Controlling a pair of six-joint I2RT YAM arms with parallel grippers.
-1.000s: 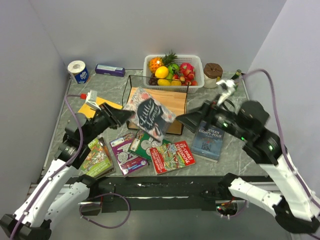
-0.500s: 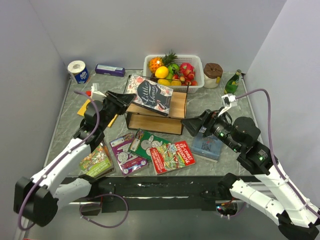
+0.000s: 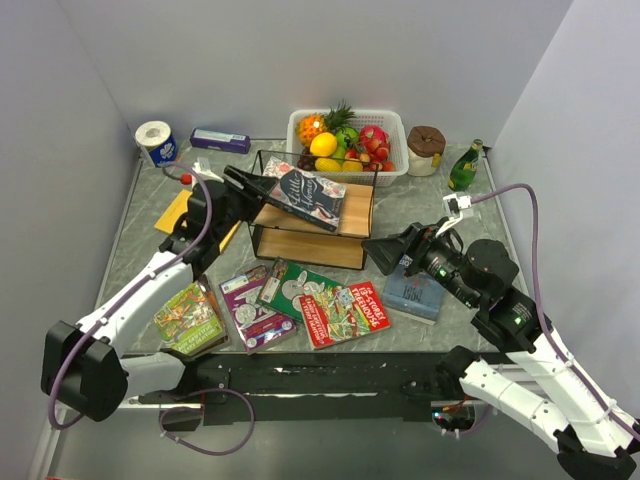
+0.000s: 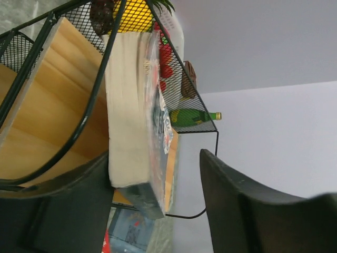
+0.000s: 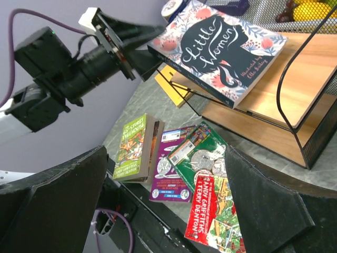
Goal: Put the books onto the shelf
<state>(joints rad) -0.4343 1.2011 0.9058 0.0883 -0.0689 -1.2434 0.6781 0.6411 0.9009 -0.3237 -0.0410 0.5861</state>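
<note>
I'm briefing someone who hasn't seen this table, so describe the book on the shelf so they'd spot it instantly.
Find the wire-framed wooden shelf in front of the white fruit basket. The Little Women book lies on its top board, towards the left end. Its cover alone shows a dark shape with white script amid flowers.

"Little Women" on dark-blue book point(image 5: 226, 50); "Treehouse" on green book point(image 5: 132, 147)

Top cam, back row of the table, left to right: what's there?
toilet roll → purple box → fruit basket → brown jar → green bottle
</note>
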